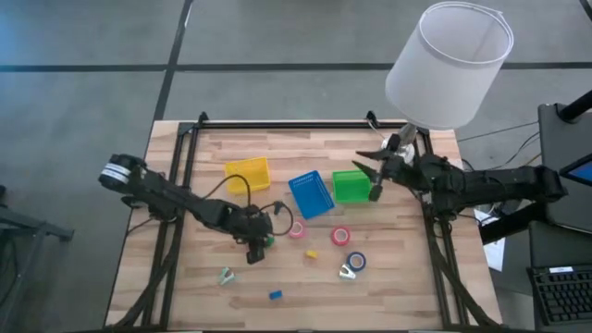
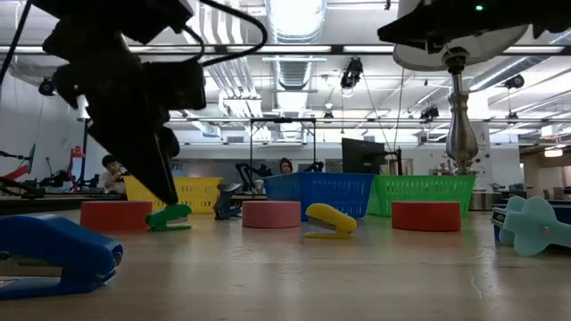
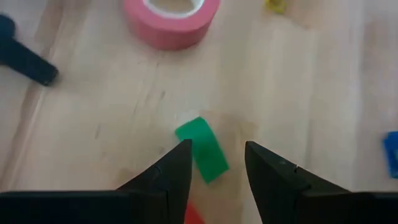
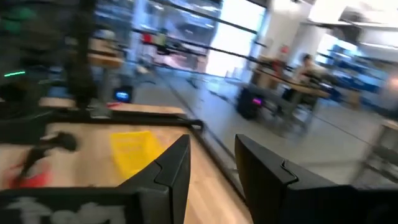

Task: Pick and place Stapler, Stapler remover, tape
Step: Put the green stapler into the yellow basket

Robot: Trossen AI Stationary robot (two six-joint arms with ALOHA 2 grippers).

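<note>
A small green stapler (image 3: pixel 202 149) lies flat on the wooden table (image 1: pixel 407 277). My left gripper (image 3: pixel 216 155) slants down over it, open, with a fingertip on either side of its near end; I see no touch. In the low view the gripper (image 2: pixel 159 178) hangs just above the green stapler (image 2: pixel 169 216). A pink tape roll (image 3: pixel 171 18) lies flat just beyond. My right gripper (image 1: pixel 368 176) is raised and level over the green basket (image 1: pixel 351 185), open, with nothing between its fingers (image 4: pixel 211 168). A pale stapler remover (image 1: pixel 227 275) lies near the front left.
Yellow (image 1: pixel 247 173) and blue (image 1: pixel 311 194) baskets stand beside the green one. A red tape roll (image 1: pixel 340 235), a blue tape roll (image 1: pixel 356 262), a yellow stapler (image 1: pixel 312 253) and a blue stapler (image 1: pixel 275 295) lie scattered. A white lamp (image 1: pixel 449 60) stands at the far right corner.
</note>
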